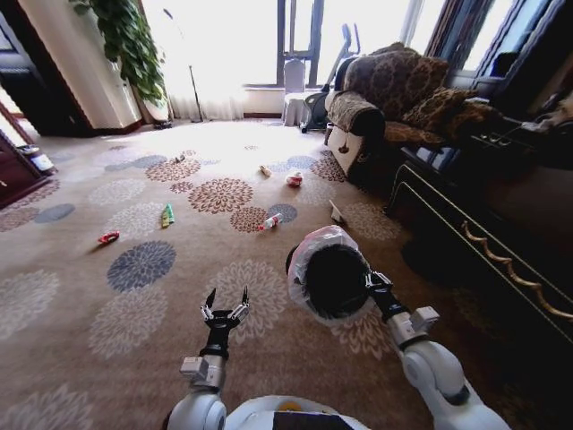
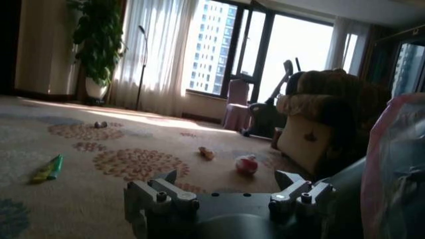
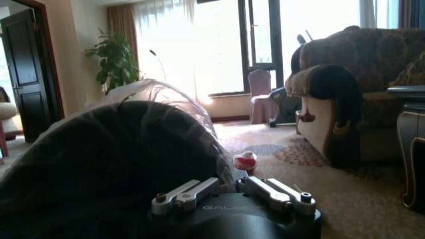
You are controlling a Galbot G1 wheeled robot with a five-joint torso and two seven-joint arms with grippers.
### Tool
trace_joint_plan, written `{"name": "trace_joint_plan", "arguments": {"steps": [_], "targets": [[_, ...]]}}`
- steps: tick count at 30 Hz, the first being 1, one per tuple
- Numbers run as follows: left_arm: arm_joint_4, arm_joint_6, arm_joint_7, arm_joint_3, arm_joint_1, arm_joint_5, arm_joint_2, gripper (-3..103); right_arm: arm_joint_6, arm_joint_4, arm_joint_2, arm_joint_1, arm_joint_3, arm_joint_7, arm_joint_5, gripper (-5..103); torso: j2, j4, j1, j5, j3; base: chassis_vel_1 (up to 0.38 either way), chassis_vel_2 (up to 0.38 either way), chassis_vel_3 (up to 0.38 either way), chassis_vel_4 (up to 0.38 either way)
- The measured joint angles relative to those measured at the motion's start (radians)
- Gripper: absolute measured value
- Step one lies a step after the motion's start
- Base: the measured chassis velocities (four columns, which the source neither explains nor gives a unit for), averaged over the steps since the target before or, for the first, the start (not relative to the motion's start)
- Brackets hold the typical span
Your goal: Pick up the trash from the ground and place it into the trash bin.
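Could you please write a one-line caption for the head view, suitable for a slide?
Right gripper holds the trash bin while the open left gripper hovers over carpet strewn with trash.
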Motion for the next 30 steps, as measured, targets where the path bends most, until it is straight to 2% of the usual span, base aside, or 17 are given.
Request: {"name": "trace_joint_plan", "arguments": {"steps": [7, 18, 23, 30], "targets": [[0.003, -0.002, 0.001, 0.003, 0.001, 0.003, -0.002, 97, -0.001, 0.001, 0.0, -0.006, 0.0, 0.0, -0.006, 0, 0.0, 0.0001, 0.0, 0.0003, 0.0, -0.189, 0.283, 0.197, -0.295], [0.015, -0.001, 0.002, 0.002, -0.006, 0.002, 0.008, 97, 0.022, -0.004, -0.009, -0.011, 0.01, -0.001, 0.008, 0, 0.0, 0.0001, 0.0, -0.0007, 0.0, 0.011, 0.255, -0.02, -0.263], [0.024, 0.002, 0.002, -0.003, -0.014, -0.001, 0.016, 97, 0.038, -0.019, -0.021, -0.014, 0.024, -0.001, 0.01, 0, 0.0, 0.0004, 0.0, -0.0002, 0.0, 0.011, 0.158, 0.013, -0.13], [0.034, 0.003, 0.002, -0.013, -0.022, -0.015, 0.019, 97, 0.026, -0.027, -0.032, -0.015, 0.045, 0.0, 0.03, 0, 0.0, -0.0003, 0.0, 0.0002, 0.0, -0.001, -0.046, -0.004, 0.033]]}}
